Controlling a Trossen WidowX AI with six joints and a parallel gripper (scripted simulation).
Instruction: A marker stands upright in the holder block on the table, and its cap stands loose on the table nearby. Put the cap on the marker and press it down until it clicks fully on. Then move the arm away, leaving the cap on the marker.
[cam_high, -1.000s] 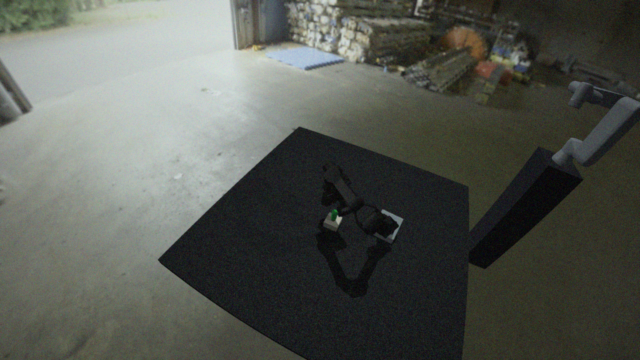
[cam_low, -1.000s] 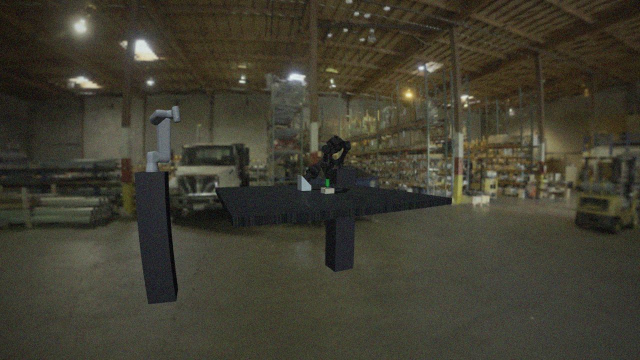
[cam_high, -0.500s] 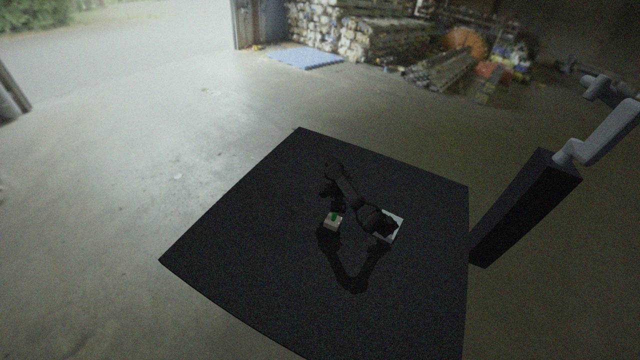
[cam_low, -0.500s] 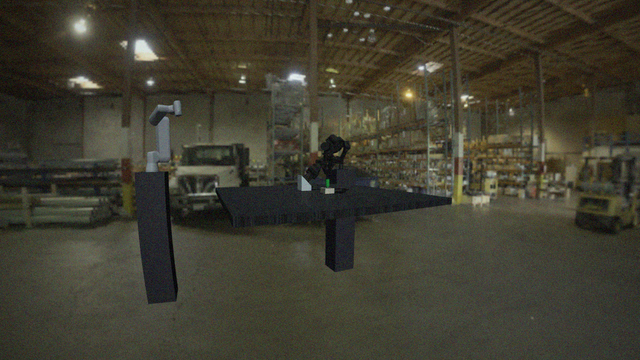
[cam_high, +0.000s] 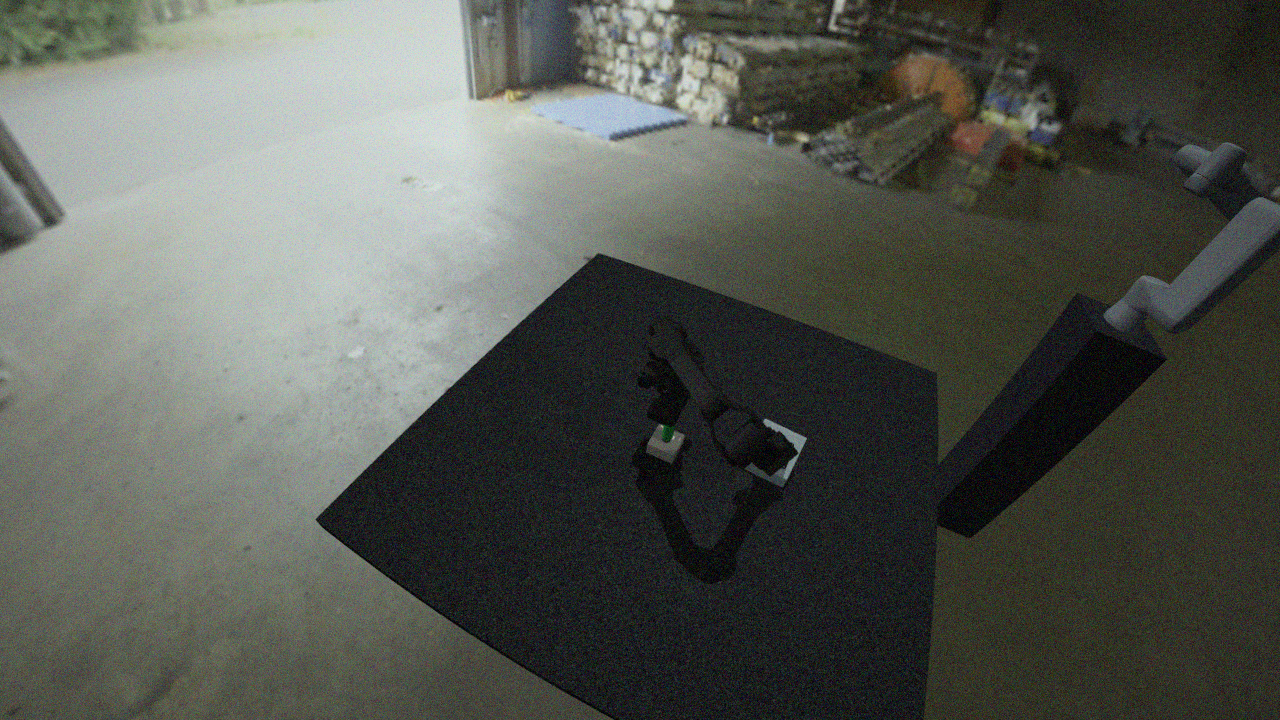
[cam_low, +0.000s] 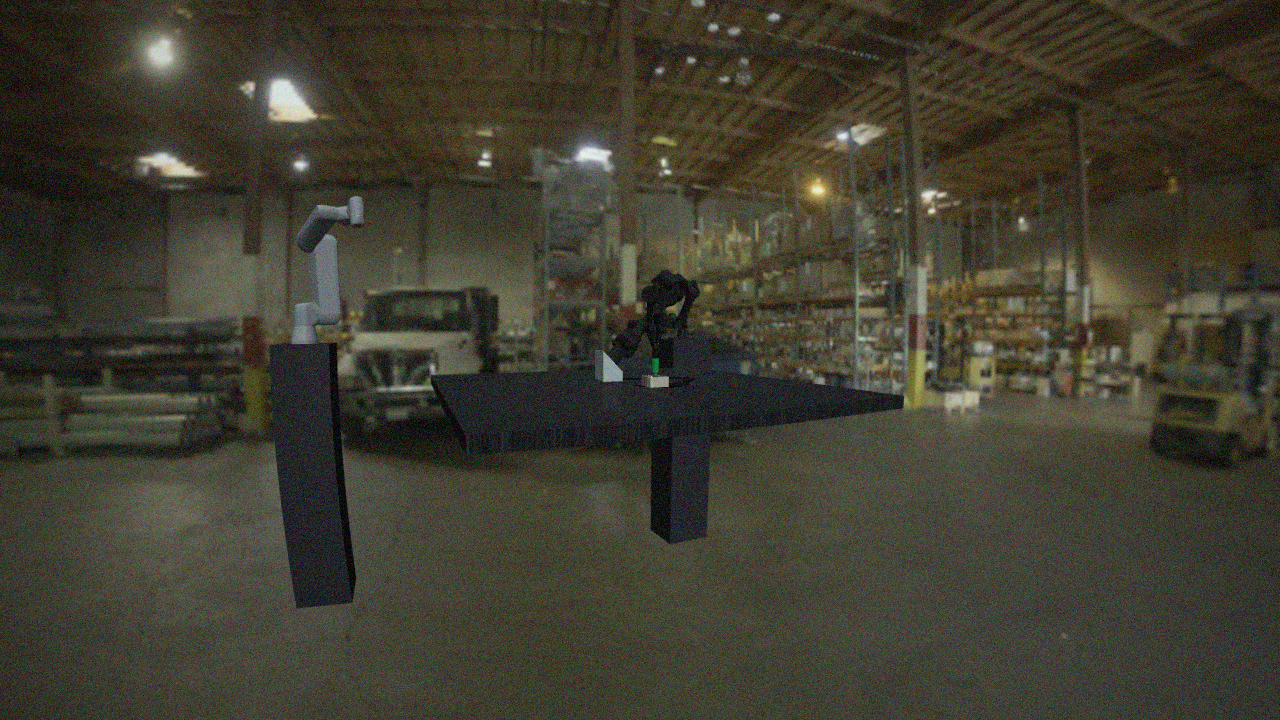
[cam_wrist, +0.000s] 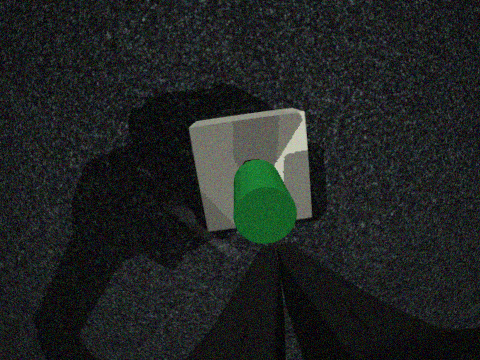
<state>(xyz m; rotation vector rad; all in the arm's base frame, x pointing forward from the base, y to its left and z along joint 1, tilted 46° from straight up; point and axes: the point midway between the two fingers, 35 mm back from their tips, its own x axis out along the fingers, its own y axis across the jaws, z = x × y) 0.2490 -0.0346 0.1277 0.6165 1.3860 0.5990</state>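
Observation:
The green cap stands upright over the marker in the pale holder block. The marker is almost wholly hidden; only a thin dark sliver shows at the cap's foot in the wrist view. I cannot tell from this whether the cap is fully seated. My black gripper is shut and empty, with its fingertips together just above the cap's top, pointing down. In the wrist view the fingertips show right beside the near edge of the cap's top.
The black table bears a pale wedge-shaped block beside my arm's base. A grey arm stands on a separate dark pedestal off the table. My arm's shadow falls around the holder block.

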